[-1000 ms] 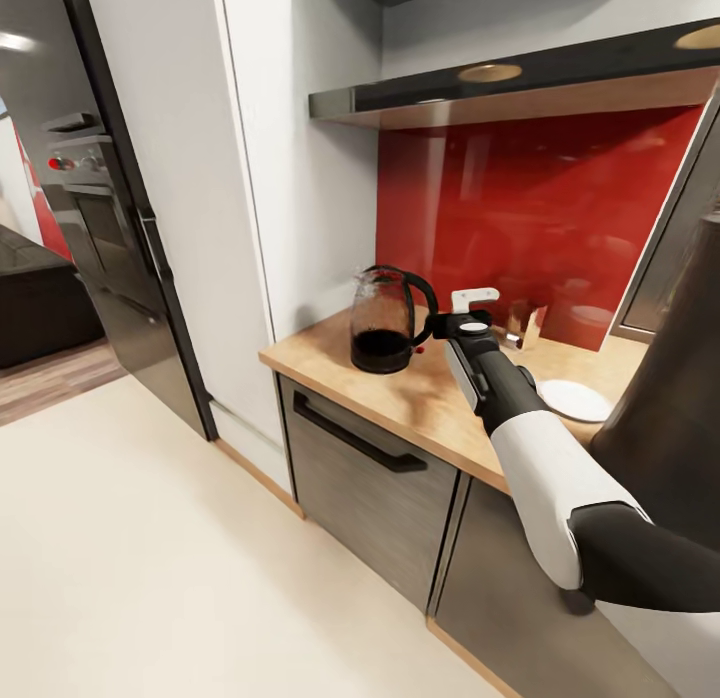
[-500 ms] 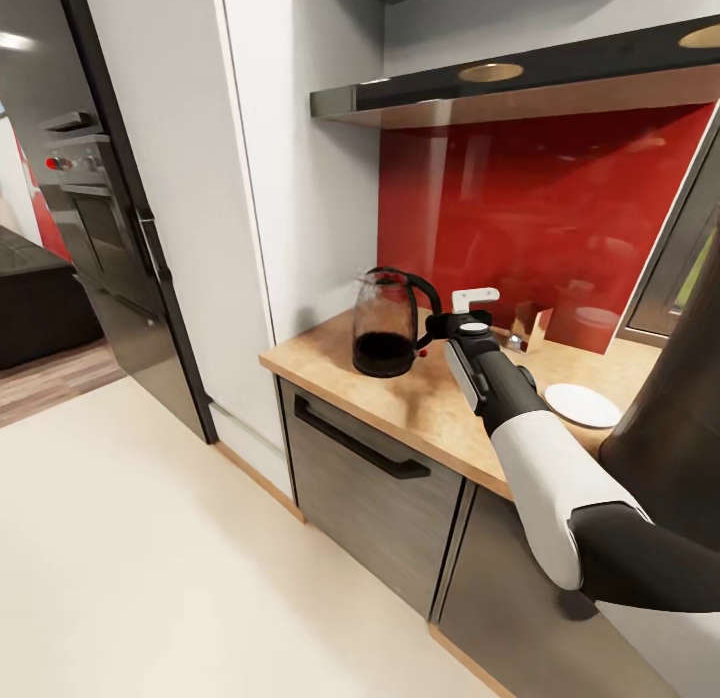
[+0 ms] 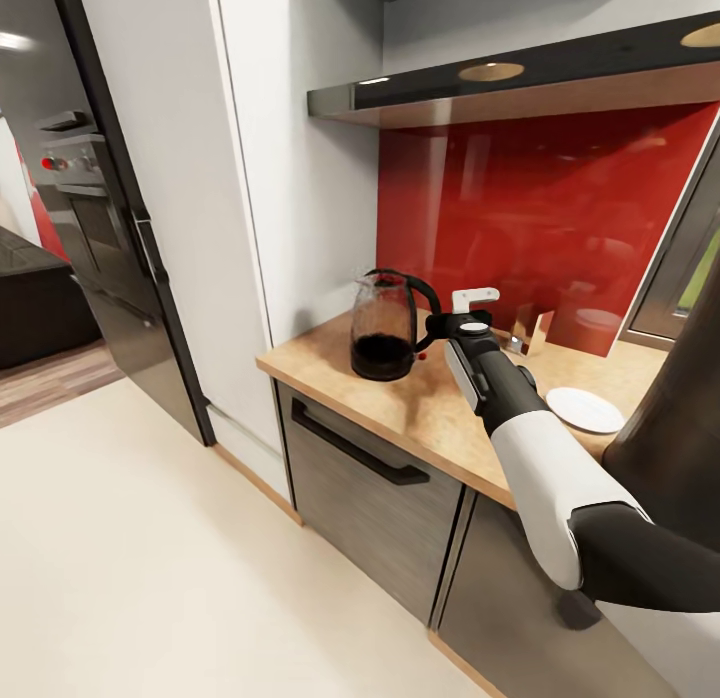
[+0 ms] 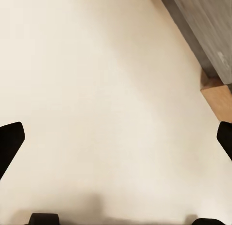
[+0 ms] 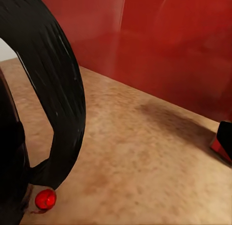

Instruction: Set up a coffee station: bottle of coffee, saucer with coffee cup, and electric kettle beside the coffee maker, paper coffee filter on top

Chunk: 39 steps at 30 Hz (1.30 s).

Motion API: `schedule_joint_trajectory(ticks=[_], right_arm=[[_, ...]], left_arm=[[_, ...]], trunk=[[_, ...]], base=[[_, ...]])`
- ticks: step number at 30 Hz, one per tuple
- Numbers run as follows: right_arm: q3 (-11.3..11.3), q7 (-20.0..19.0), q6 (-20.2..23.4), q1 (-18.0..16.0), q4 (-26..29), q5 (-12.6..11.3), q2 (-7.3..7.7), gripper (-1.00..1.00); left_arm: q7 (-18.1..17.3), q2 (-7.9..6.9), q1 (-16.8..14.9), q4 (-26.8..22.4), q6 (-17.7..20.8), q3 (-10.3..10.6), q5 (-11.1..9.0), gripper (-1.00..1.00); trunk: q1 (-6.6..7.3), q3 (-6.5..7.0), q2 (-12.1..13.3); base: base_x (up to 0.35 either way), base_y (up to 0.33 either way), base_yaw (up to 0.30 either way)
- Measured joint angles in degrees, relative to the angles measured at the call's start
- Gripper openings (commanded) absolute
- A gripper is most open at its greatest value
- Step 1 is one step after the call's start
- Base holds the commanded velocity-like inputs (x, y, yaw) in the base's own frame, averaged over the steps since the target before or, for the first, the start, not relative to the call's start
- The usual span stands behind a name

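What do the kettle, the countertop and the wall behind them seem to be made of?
The electric kettle: a clear body, apparently glass, seen through to the wall, with a smooth black base and handle, perhaps plastic. The kitchen countertop: light, mottled, matte brown, looking like wood or laminate. The red wall panel: glossy, maybe glass or acrylic, since it mirrors things faintly.

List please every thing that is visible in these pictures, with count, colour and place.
electric kettle: one, clear glass with black base and handle, on the countertop's left end, its handle at the right gripper.
saucer: one, white, on the countertop right of the arm.
small box: one, beige, by the backsplash.
kitchen countertop: one, light wood, over dark-grey cabinets.
backsplash: one, glossy red, behind the countertop.
coffee maker: one, dark grey, at the head view's right edge.
right gripper: one, black, at the kettle's handle.
left gripper: one, black fingertips, wide apart, over cream floor.
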State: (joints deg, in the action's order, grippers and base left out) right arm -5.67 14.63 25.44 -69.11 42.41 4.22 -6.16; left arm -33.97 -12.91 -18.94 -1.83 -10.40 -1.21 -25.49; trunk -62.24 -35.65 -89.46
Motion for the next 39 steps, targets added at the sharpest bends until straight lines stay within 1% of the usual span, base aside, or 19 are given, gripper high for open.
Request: schedule_joint_trajectory(ticks=[24, 30, 39], right_arm=[[0.0, -0.1, 0.0, 0.0, 0.1, 0.0, 0.09, 1.00], [0.0, -0.1, 0.0, 0.0, 0.0, -0.1, 0.09, 1.00], [0.0, -0.1, 0.0, 0.0, 0.0, 0.0, 0.09, 1.00]], left_arm=[[0.1, 0.00, 0.0, 0.0, 0.0, 0.0, 0.0, 1.00], [0.1, 0.00, 0.0, 0.0, 0.0, 0.0, 0.0, 1.00], [0.1, -0.02, 0.0, 0.0, 0.0, 0.0, 0.0, 1.00]], trunk=[[0.00, 0.00, 0.0], [0.01, 0.00, 0.0], [0.00, 0.00, 0.0]], base=[[0.034, -0.001, 0.000], [0.124, 0.000, 0.000], [0.025, 0.000, 0.000]])
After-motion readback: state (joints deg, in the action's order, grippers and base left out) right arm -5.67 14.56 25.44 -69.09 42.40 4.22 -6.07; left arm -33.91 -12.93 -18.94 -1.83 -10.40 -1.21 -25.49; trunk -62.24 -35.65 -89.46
